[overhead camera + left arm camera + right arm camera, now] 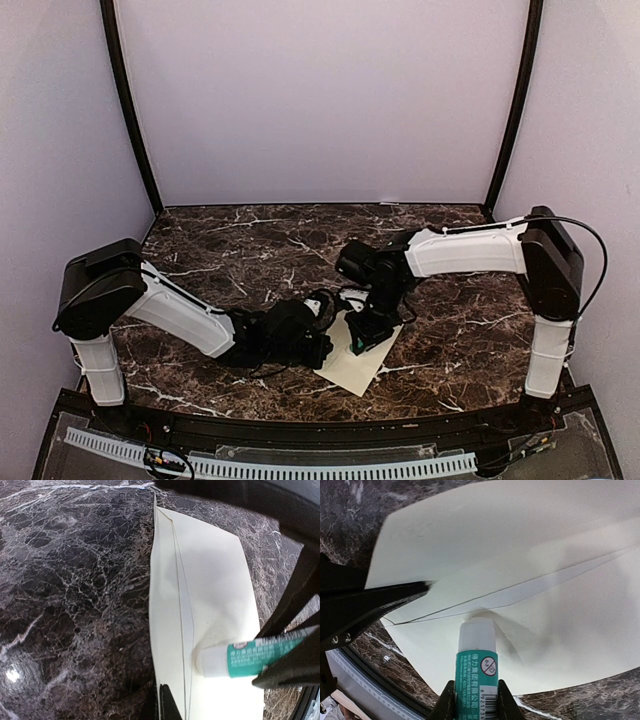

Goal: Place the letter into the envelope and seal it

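The pale-cream envelope [362, 368] lies on the marble table near the front edge, its flap open. It also shows in the left wrist view [210, 580] and the right wrist view [520, 545]. My left gripper [322, 348] is shut on the envelope's flap edge [161, 702], and its fingers [380, 597] show in the right wrist view. My right gripper [365, 335] is shut on a green and white glue stick [476, 670], held between the fingers [476, 702]. The stick's white tip [217, 659] presses on the envelope just below the flap fold. The letter is not in view.
The dark marble table [250, 250] runs to purple walls at the back and sides. A black rail and a white perforated strip [300, 465] run along the near edge, just below the envelope. Both arms meet over the front middle of the table.
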Robot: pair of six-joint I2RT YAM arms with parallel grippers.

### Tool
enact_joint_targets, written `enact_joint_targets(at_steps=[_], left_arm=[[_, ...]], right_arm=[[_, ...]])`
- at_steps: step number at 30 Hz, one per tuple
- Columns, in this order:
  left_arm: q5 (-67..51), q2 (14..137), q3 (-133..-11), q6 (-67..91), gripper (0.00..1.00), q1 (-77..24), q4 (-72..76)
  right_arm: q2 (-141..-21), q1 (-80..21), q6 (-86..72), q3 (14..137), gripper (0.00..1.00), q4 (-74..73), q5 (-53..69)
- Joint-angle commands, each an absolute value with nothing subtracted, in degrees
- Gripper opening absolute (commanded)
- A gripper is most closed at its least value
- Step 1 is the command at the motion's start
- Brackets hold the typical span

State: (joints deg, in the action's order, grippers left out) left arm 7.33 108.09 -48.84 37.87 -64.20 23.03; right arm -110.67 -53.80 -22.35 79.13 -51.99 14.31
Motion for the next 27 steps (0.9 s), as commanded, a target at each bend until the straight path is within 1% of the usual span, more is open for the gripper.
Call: enact_joint_targets(at_steps=[1,6,9,18,27], left_arm=[[9.3,106.0,-48.7,36.7,0.00,-64.4,19.9],[9.1,106.3,-48.9,36.4,0.00,-64.5,20.1],[9.2,106.4,-48.9,36.2,0.00,-64.5,20.0],[8.3,106.3,-48.7,35.2,0.00,-64.9,21.5],[8.5,106.3,-49.0,34.4,0.00,-65.8,21.7]], right_arm=[[-110.8,-50.8,-22.0,76.6,0.00,-57.2,5.9],[-112.7,-50.1,-21.5,78.3,0.00,-57.6,2.6],[-113.0,-50.2,-21.1,79.1,0.00,-58.0,2.9],[-109.7,-55.0,-20.6,80.0,0.00,-58.6,15.5],[-112.4,-55.6,-20.8,80.2,0.00,-54.5,19.3]])
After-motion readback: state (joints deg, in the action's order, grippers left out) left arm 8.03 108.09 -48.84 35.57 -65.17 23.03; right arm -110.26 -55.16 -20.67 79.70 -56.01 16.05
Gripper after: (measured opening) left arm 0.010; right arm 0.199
